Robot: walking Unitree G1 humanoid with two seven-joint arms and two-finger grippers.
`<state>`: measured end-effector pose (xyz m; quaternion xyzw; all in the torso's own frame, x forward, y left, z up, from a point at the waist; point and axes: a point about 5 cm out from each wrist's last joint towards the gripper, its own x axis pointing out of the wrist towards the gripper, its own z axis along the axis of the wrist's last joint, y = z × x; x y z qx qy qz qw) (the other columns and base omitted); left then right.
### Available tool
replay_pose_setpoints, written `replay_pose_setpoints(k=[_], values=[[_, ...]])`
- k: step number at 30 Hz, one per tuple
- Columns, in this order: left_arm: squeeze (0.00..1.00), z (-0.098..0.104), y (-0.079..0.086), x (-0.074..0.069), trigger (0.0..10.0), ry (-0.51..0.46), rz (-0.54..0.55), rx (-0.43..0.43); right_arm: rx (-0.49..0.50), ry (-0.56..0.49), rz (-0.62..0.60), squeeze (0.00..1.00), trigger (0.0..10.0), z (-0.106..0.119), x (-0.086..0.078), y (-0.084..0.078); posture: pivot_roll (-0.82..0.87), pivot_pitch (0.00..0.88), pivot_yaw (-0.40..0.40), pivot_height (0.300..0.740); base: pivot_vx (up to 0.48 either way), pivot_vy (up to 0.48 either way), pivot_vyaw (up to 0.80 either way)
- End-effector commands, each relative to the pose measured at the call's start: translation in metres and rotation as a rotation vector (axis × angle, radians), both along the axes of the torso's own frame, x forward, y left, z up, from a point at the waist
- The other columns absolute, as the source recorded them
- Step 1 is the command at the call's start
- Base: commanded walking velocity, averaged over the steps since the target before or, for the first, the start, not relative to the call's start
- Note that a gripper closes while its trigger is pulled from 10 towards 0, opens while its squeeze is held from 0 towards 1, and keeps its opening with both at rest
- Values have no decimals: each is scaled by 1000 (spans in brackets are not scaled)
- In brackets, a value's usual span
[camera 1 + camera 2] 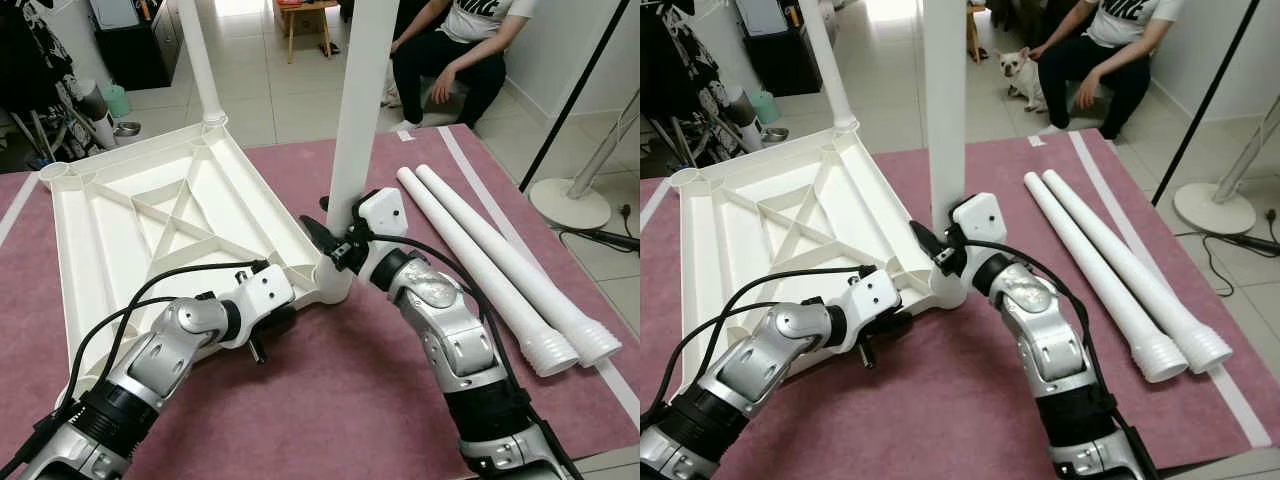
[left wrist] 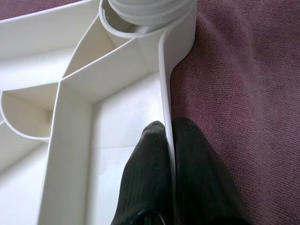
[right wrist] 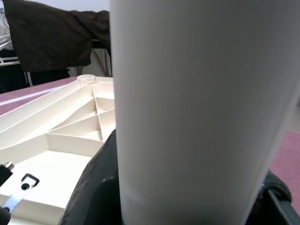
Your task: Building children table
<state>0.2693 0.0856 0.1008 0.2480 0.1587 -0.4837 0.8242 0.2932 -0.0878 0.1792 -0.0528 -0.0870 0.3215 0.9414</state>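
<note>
My right gripper (image 1: 335,238) clamps the upright table leg (image 1: 360,110) at its corner socket; my left gripper (image 2: 169,154) pinches the upturned tabletop's rim (image 2: 165,93) on the rug. I'd judge: twist squarely, keeping the leg vertical; steady the rim.

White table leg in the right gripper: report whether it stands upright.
Upright: the white table leg rises vertically from the corner socket, right gripper clamped around it.
</note>
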Motion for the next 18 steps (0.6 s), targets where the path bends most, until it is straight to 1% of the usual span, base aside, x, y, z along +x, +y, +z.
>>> replay_pose_setpoints(k=[1,2,3,4,5,9,10,11,14,15,18], values=[[0,-5,-3,-1,10000,-58,48,19,7,36,-15,0,10000,-7,7,0,-9,0,104,740,0,0,0],[0,-5,-3,-1,10000,-60,43,16,6,40,-19,0,10000,-8,8,0,-5,0,102,740,0,0,0],[212,-4,-3,-1,10000,-61,41,14,5,41,-21,0,10000,-9,9,0,-5,0,102,740,0,0,0],[212,-4,-3,-1,10000,-61,41,14,5,41,-21,0,10000,-9,9,0,-5,0,102,740,0,0,0],[1000,-4,-3,-3,10000,-54,21,9,6,39,-21,0,10000,-8,9,0,-5,0,102,740,0,0,0],[1000,0,-3,-8,10000,-44,-11,-14,11,33,-20,0,10000,-6,10,0,-5,0,102,740,0,0,0],[675,6,-3,-12,10000,-27,-51,-57,22,28,-16,0,10000,-5,11,0,-5,0,102,740,0,0,0],[0,9,-3,-13,10000,-19,-49,-88,26,26,-14,0,10000,-4,11,0,0,0,98,740,0,0,0],[0,12,-3,-13,10000,-15,-47,-108,29,22,-13,0,10000,-4,11,0,0,0,98,740,0,0,0],[0,14,-3,-12,10000,-15,-35,-125,28,24,-12,0,10000,-5,12,1,2,0,97,740,0,0,0],[0,18,-4,-9,10000,-14,-11,-141,22,29,-13,0,10000,-8,12,1,2,0,97,740,0,0,0]])
